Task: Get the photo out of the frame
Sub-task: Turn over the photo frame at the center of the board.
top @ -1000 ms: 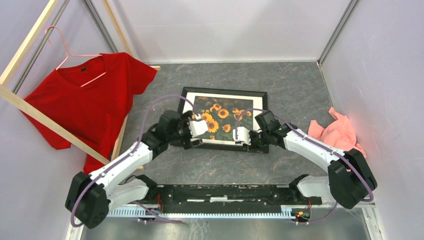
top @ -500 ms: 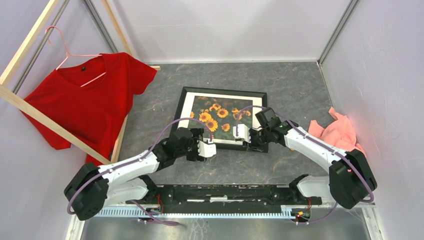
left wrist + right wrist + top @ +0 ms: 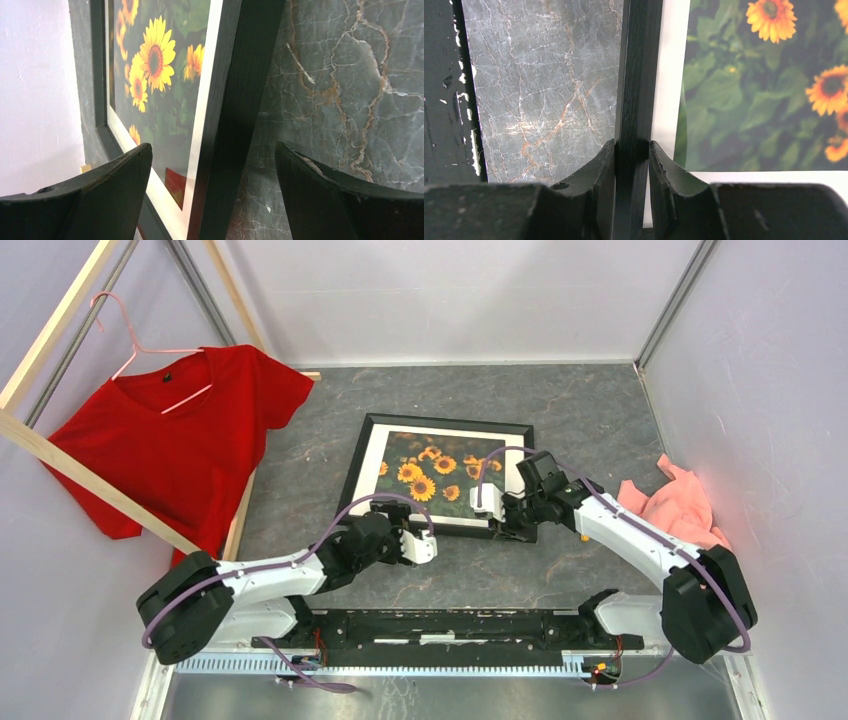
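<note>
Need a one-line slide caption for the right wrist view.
Close-up: right gripper shut on the edge of the frame, photo inside it, marbled table alongside.

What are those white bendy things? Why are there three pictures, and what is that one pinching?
They are two robot arms bolted to the near edge of a grey stone-patterned table. The wide picture comes from a camera above and behind them. The other two come from a small camera on each wrist, looking out past that arm's own jaws. On the table lies a black frame with a sunflower photo inside, and a pink cloth at the right. A red shirt hangs on a wooden rack at the left. The right arm has its jaws pinched on the frame's near edge. The left arm has its jaws wide open, pointed at that edge, holding nothing.
</note>
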